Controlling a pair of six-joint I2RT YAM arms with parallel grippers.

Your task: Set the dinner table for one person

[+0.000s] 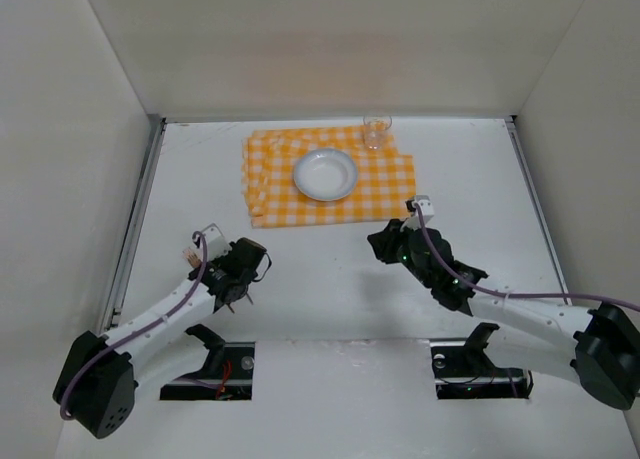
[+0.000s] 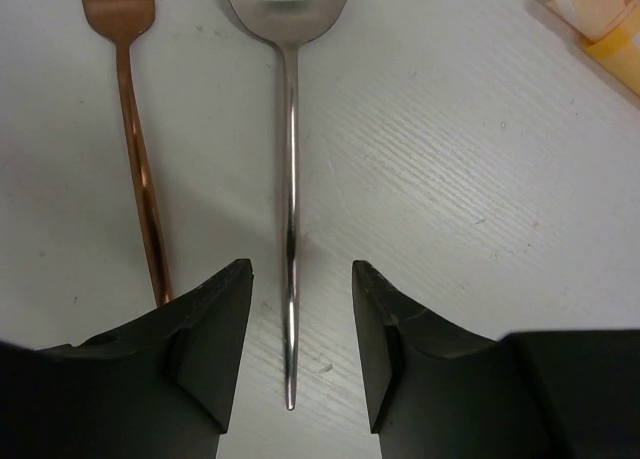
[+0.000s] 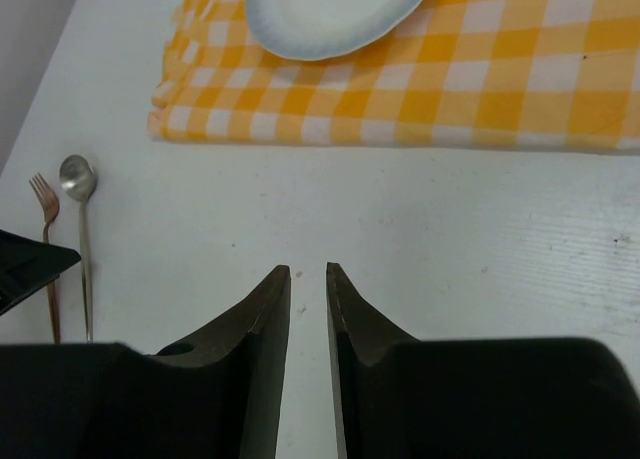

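A white plate (image 1: 325, 174) (image 3: 330, 14) lies on the orange-and-white checked cloth (image 1: 385, 194) (image 3: 500, 79) at the far middle of the dinner table (image 1: 480, 179). A clear glass (image 1: 375, 132) stands at the cloth's far right corner. A silver spoon (image 2: 288, 179) (image 3: 78, 184) and a copper fork (image 2: 135, 129) (image 3: 45, 214) lie side by side on the bare table left of the cloth. My left gripper (image 2: 300, 269) (image 1: 232, 279) is open, its fingers either side of the spoon handle's near end without touching it. My right gripper (image 3: 308, 269) (image 1: 385, 244) hovers near the cloth's front edge, open by a narrow gap and holding nothing.
Metal rails (image 1: 135, 229) run along the table's left and right edges, with white walls around it. A corner of the cloth (image 2: 600, 19) shows at the top right of the left wrist view. The left gripper's black body (image 3: 25, 264) shows at the left edge of the right wrist view.
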